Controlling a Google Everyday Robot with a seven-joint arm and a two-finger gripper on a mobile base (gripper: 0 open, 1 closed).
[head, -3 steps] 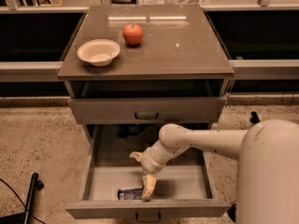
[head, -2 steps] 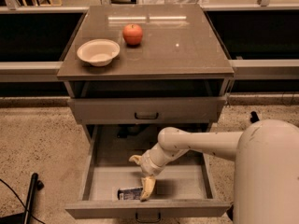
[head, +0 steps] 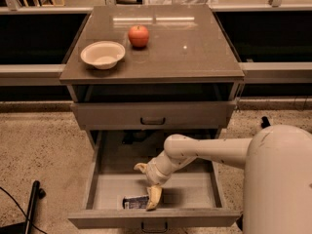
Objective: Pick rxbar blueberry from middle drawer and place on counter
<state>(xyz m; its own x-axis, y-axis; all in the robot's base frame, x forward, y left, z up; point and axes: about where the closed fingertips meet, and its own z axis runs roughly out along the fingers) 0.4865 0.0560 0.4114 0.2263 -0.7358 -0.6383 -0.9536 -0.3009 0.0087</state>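
The rxbar blueberry (head: 135,202) lies flat on the floor of the open middle drawer (head: 195,195), close against the front wall and left of centre. Its long axis runs left to right, parallel to the drawer front, and pale lettering shows on the dark wrapper. The gripper (head: 145,186) hangs inside the drawer just above it. Its jaws look spread: one yellowish finger (head: 154,199) points down at the bar's right end, covering it, and the other juts out to the left higher up, so nothing is pinched. I judge the bar to be light and fairly stiff under a thin, slick foil that will crinkle and slide (a flat thing on a smooth floor gives little edge to catch). The best hold is likely across the short width near the middle, with the jaws closing front to back on the long sides. The front wall leaves little room there. The counter (head: 195,48) above carries a red apple (head: 139,35) and a pale bowl (head: 102,54), with bare surface to the right.
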